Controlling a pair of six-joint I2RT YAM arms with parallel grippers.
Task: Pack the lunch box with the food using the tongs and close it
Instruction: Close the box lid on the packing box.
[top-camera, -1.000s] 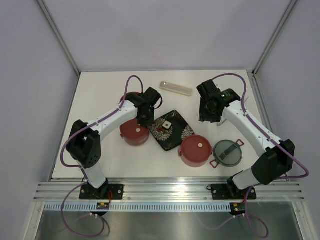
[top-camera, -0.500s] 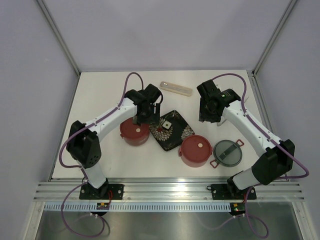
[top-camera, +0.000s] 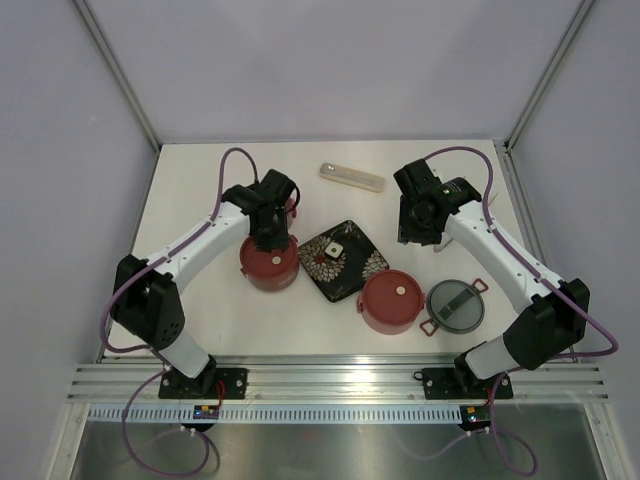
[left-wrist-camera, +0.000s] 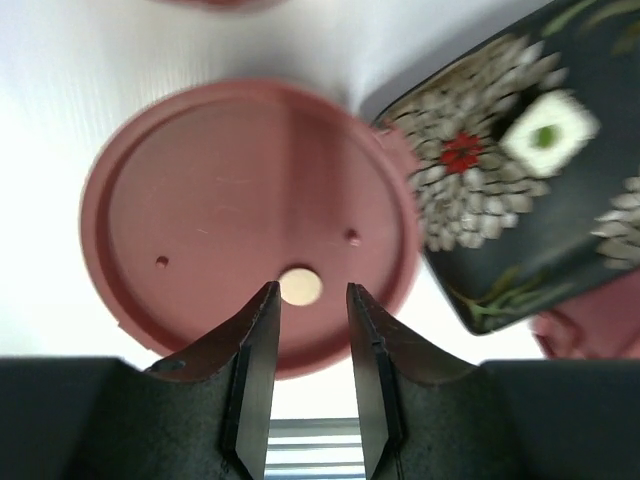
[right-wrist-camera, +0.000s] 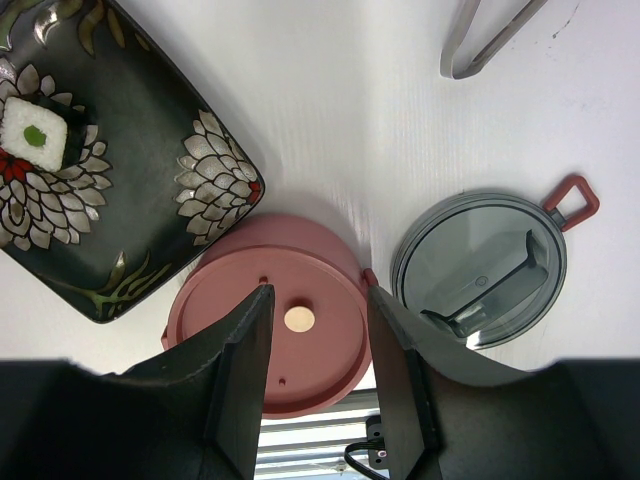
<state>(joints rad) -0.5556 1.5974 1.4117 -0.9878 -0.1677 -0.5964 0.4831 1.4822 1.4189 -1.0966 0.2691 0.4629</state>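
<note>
Empty jaws poised above a matte white table (top-camera: 200, 190).
The left gripper (left-wrist-camera: 311, 292) holds its black fingers slightly parted with nothing between them, directly over a bowl's flat dusty-red disc lid (left-wrist-camera: 230, 200) with a pale centre stud. Just right of it sits the glossy black flowered plate (left-wrist-camera: 560, 250). The right gripper (right-wrist-camera: 318, 295), spread and empty, hangs over a second lidded bowl (right-wrist-camera: 250, 360). The round grey top lid (right-wrist-camera: 480, 265) lies to that gripper's right and the slim silvery tongs (right-wrist-camera: 455, 68) ahead. Pale lilac walls (top-camera: 320, 70) and aluminium posts (top-camera: 122, 80) enclose the table.
</note>
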